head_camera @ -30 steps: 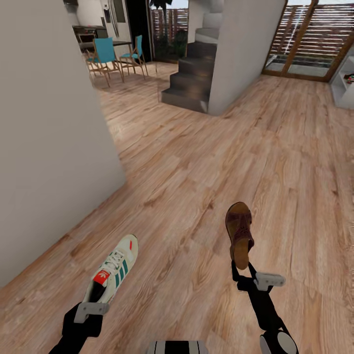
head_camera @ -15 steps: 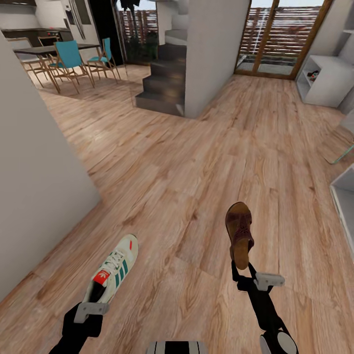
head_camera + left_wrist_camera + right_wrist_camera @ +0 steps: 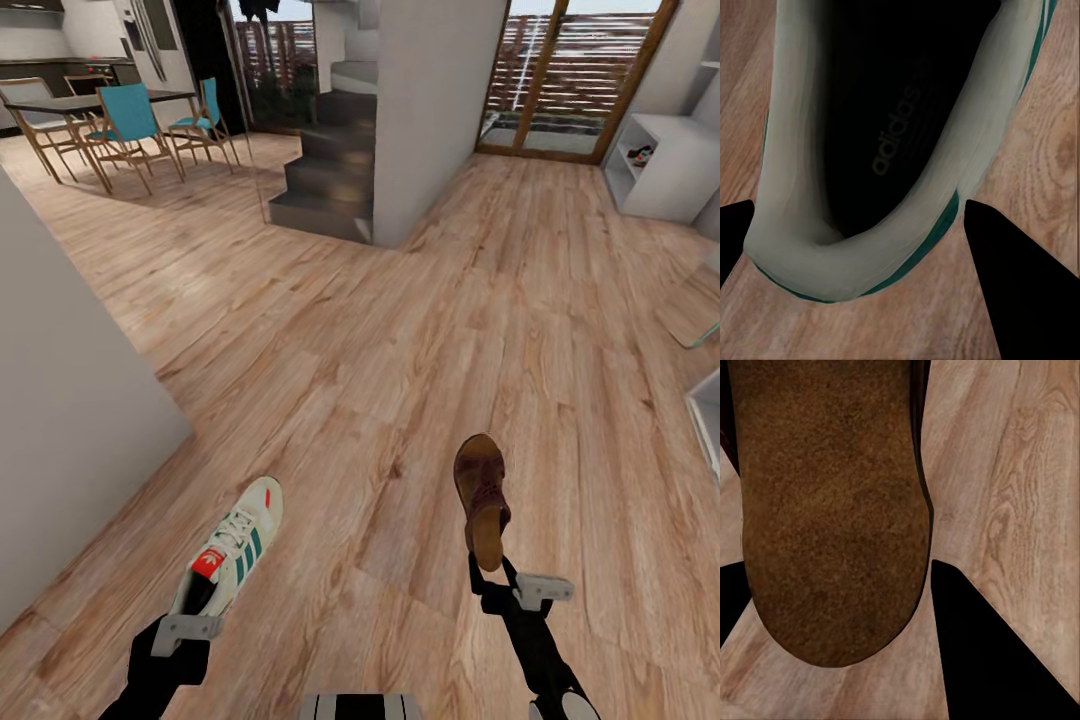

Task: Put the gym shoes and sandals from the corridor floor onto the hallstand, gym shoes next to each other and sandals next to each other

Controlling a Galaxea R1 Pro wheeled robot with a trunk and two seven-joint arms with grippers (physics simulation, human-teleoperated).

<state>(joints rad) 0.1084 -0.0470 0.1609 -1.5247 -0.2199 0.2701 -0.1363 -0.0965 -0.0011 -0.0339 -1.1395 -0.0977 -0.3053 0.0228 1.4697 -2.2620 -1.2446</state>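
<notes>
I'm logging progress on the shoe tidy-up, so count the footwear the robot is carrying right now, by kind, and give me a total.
Gym shoes: 1, the cream-white sneaker held at its heel by the left tool.
Sandals: 1, the brown sandal held at its heel by the right tool.
Total: 2 carried, both above the wood floor.

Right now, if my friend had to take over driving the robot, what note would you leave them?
Left tool: shut on a gym shoe at its heel, held off the floor.
Right tool: shut on a sandal by its heel end.
Corridor floor: bare wood ahead.
A pale shelving unit stands far right; something small sits in its low shelf, too small to name.
Done: two shoes picked up.
Left: carry both to the rack, set them on it, then sort out the other gym shoe and sandal.
</notes>
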